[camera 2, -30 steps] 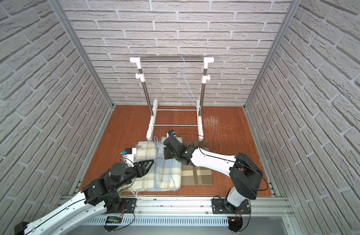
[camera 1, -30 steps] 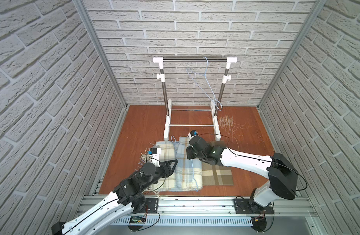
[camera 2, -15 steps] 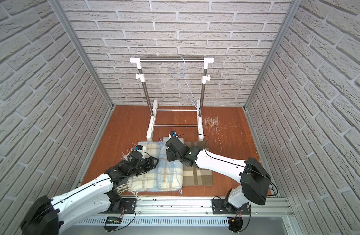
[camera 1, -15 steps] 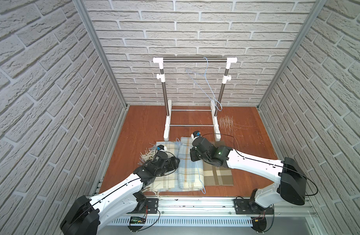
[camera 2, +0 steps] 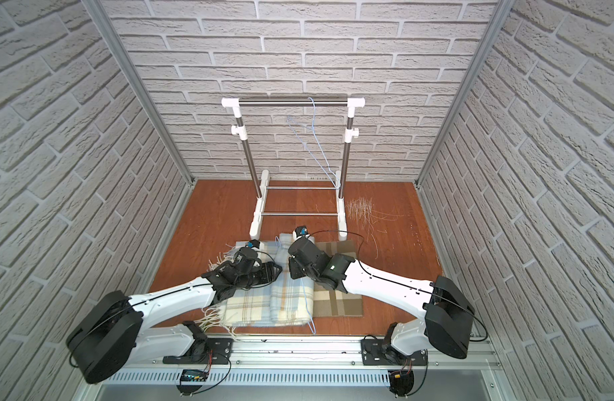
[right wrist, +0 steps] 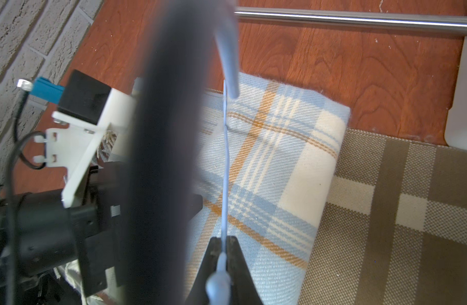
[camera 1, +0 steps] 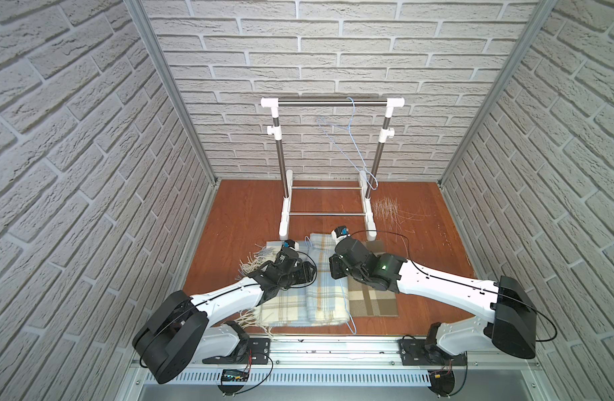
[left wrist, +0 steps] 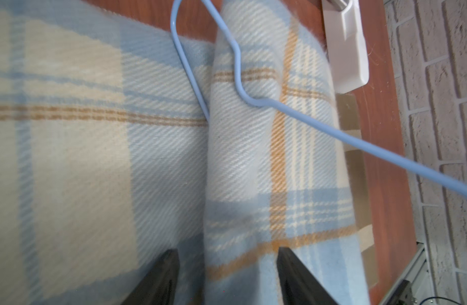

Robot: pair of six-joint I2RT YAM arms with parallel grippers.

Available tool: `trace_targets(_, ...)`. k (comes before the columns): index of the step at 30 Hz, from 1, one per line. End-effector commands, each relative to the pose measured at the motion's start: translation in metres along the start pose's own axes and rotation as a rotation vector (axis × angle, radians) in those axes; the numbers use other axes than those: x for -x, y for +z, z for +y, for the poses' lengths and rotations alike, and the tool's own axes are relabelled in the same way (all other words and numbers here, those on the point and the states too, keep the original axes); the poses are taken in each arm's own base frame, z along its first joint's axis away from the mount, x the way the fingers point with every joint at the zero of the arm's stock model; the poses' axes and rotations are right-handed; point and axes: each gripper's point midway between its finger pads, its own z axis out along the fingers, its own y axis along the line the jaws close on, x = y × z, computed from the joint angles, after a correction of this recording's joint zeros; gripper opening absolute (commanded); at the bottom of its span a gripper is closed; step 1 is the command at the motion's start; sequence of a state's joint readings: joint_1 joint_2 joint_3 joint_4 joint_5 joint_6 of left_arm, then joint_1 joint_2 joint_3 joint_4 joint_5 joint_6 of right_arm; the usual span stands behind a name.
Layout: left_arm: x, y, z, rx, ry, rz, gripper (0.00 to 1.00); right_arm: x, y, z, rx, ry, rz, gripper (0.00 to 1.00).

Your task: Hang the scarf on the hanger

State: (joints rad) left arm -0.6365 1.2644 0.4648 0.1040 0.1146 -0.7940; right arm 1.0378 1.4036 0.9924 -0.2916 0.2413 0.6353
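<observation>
The left arm is reaching low over the red-brown wooden desk (camera 1: pixel 246 225), its hand (left wrist: pixel 227 264) standing open and gripping nothing, one finger over a flat layer and the other over a raised fold of the pale blue, cream and tan plaid wool scarf (camera 1: pixel 298 305). The scarf is lying folded near the desk's front edge, overlapping a brown checked woven mat (camera 1: pixel 375 302). A light-blue wire hanger (left wrist: pixel 372 149) is lying with it. In the left wrist view, one wire is disappearing into the crease beside the fold while another is crossing over the top. The scarf therefore appears to be partly threaded through the hanger, though how fully cannot be told. The right arm is stretching in over the mat, its hand (right wrist: pixel 223 250) pinching shut on the hanger's thin wire just above the cloth. By this evidence the draping is under way but unfinished, with the scarf yet to be settled over the bar and lifted clear of the desk. Behind, a white-and-steel clothes rail (camera 1: pixel 333 102) is carrying a second blue wire hanger (camera 1: pixel 352 116).
</observation>
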Motion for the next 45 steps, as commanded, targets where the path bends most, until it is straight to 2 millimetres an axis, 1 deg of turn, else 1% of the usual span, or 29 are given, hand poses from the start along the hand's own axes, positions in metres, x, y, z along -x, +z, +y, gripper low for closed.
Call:
trace_targets(1,0.016,0.006,-0.016,-0.049,0.049,-0.027,0.56,0.007,-0.007,0.002,0.001,-0.006,-0.050,0.03)
trace_targets(2,0.015,0.008,-0.016,-0.050,0.051,-0.023,0.53,0.007,-0.007,0.003,0.004,-0.006,-0.052,0.03)
trace_targets(3,0.016,0.009,-0.017,-0.054,0.053,-0.026,0.47,0.007,-0.007,0.004,0.006,-0.008,-0.054,0.03)
trace_targets(6,0.019,0.011,-0.021,-0.071,0.056,-0.034,0.27,0.006,-0.007,0.004,0.002,-0.005,-0.058,0.03)
trace_targets(9,0.023,0.010,-0.028,-0.098,0.058,-0.040,0.04,0.005,-0.006,0.002,-0.011,0.000,-0.064,0.03)
trace_targets(10,0.023,0.009,-0.029,-0.103,0.057,-0.041,0.00,0.005,-0.006,0.001,-0.015,0.000,-0.066,0.03)
trace_targets(12,0.025,0.002,-0.030,-0.103,0.047,-0.062,0.00,0.006,-0.008,-0.001,-0.032,0.001,-0.080,0.03)
trace_targets(15,0.029,-0.017,-0.022,-0.070,0.007,-0.115,0.00,0.012,-0.014,-0.002,-0.053,0.006,-0.119,0.03)
trace_targets(18,0.026,-0.038,-0.005,-0.013,-0.044,-0.142,0.00,0.024,-0.025,-0.001,-0.069,0.019,-0.173,0.03)
trace_targets(20,0.020,-0.052,0.010,0.032,-0.081,-0.155,0.00,0.032,-0.035,-0.001,-0.085,0.039,-0.210,0.03)
trace_targets(22,0.013,-0.064,0.025,0.066,-0.112,-0.167,0.00,0.034,-0.040,-0.003,-0.111,0.064,-0.247,0.03)
trace_targets(24,0.006,-0.074,0.039,0.081,-0.139,-0.176,0.00,0.030,-0.039,-0.006,-0.141,0.086,-0.265,0.03)
trace_targets(25,-0.001,-0.075,0.049,0.100,-0.156,-0.163,0.00,0.026,-0.035,-0.009,-0.168,0.093,-0.270,0.03)
trace_targets(26,-0.005,-0.082,0.059,0.111,-0.169,-0.169,0.00,0.018,-0.028,-0.014,-0.206,0.102,-0.270,0.03)
trace_targets(28,-0.010,-0.091,0.071,0.128,-0.187,-0.170,0.00,0.004,-0.019,-0.025,-0.274,0.109,-0.279,0.03)
trace_targets(31,-0.012,-0.099,0.082,0.119,-0.223,-0.174,0.00,-0.018,0.001,-0.031,-0.291,0.116,-0.246,0.03)
trace_targets(33,-0.008,-0.101,0.085,0.104,-0.246,-0.180,0.00,-0.030,0.010,-0.034,-0.291,0.124,-0.227,0.03)
trace_targets(35,0.000,-0.100,0.081,0.077,-0.258,-0.180,0.00,-0.040,0.017,-0.036,-0.287,0.130,-0.215,0.03)
trace_targets(37,0.003,-0.101,0.080,0.088,-0.253,-0.160,0.00,-0.041,0.019,-0.036,-0.283,0.134,-0.216,0.03)
trace_targets(41,0.005,-0.105,0.083,0.121,-0.261,-0.167,0.00,-0.043,0.015,-0.043,-0.305,0.133,-0.217,0.03)
trace_targets(43,0.012,-0.112,0.083,0.121,-0.282,-0.200,0.00,-0.044,0.009,-0.048,-0.318,0.126,-0.204,0.03)
trace_targets(45,0.025,-0.117,0.076,0.099,-0.293,-0.223,0.00,-0.046,0.002,-0.051,-0.304,0.122,-0.199,0.03)
